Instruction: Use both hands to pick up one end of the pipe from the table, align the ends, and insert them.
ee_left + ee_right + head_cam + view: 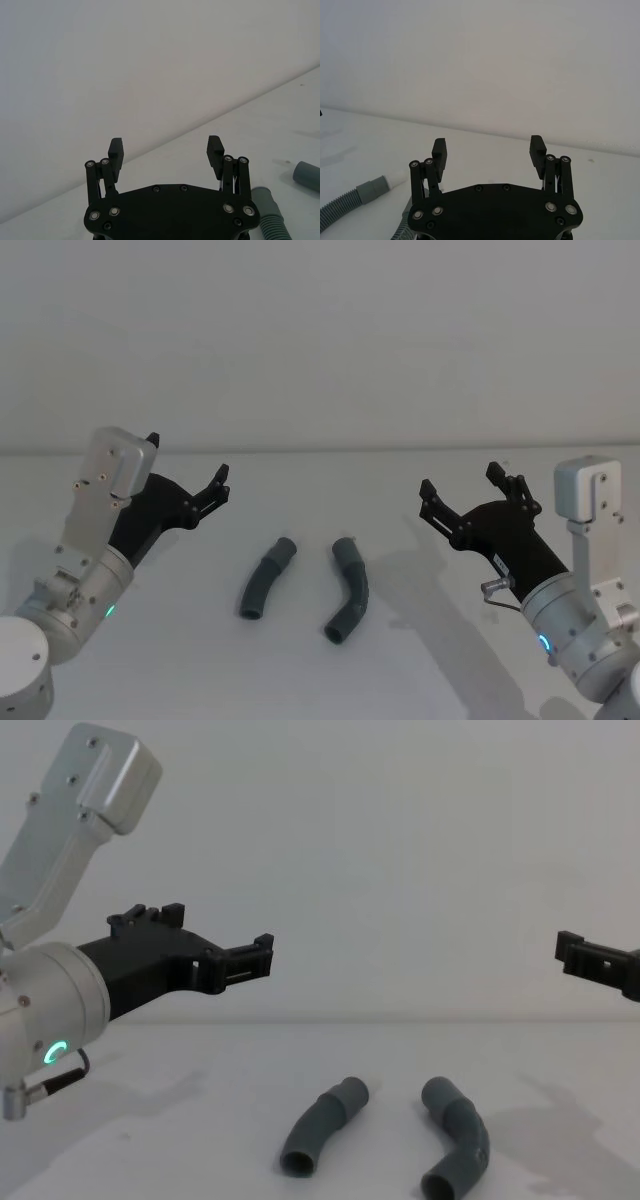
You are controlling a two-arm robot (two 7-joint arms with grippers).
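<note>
Dark grey pipe (265,578) lay on the white desk (300,680), near the middle and between the two arms. From the head view it appeared as two bent lengths side by side and apart. The left length ran from a far cuff toward a near open mouth. The right length (352,590) bent at its middle, with a near mouth that was also open. The chest view showed the same two lengths (320,1125) (458,1135) flat on the desk, touching neither tool.

The left tool (187,460) was held above the desk to the left of the pipe, pointing toward the far right. Its fingers stood wide apart and held nothing, as the left wrist view (165,145) confirmed. A green ring light (50,1053) glowed on that arm.

The right tool (461,480) hung above the desk to the right of the pipe. Its fingers were likewise spread, with nothing between them (488,145). The right wrist view showed a ribbed stretch of hose ending in a smooth cuff (372,189), resting on the desk.
</note>
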